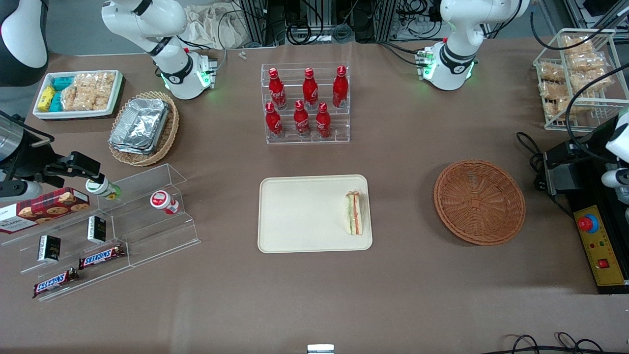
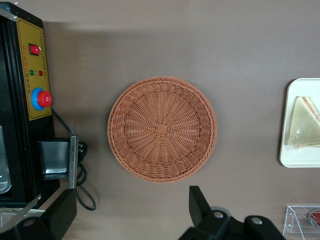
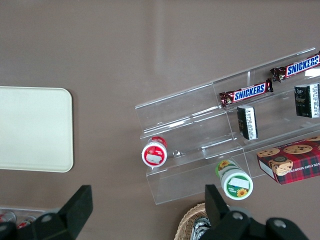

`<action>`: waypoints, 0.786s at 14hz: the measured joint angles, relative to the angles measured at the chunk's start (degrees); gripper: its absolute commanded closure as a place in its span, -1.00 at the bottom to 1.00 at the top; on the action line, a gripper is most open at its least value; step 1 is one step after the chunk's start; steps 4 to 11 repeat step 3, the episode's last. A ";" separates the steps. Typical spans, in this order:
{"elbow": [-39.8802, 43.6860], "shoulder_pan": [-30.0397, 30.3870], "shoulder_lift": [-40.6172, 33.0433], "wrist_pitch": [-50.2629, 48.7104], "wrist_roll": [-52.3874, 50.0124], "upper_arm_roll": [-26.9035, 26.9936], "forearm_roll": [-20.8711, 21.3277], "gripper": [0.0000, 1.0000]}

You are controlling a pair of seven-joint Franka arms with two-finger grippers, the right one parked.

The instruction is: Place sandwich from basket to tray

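Sandwich [image 1: 355, 213] already on tray [image 1: 295, 216], near its edge; basket [image 2: 162, 135] empty. End effector [image 2: 132, 212] above basket, spread wide, holding nothing. Risk: needless regrasp nudging sandwich off onto tabletop [image 1: 403, 295].

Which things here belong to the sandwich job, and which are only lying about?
Belong to the job:
- sandwich, lying on the tray
- tray
- basket, nothing in it
- claw, open, high above the basket

Only lying about:
- cola bottles in a clear rack
- foil containers
- Snickers bars
- cookie box
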 measured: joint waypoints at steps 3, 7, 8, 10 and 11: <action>0.52 0.00 0.75 -0.02 -2.54 0.00 -0.24 -1.00; 0.52 0.00 0.75 -0.02 -2.54 0.00 -0.24 -1.00; 0.52 0.00 0.75 -0.02 -2.54 0.00 -0.24 -1.00; 0.52 0.00 0.75 -0.02 -2.54 0.00 -0.24 -1.00; 0.52 0.00 0.75 -0.02 -2.54 0.00 -0.24 -1.00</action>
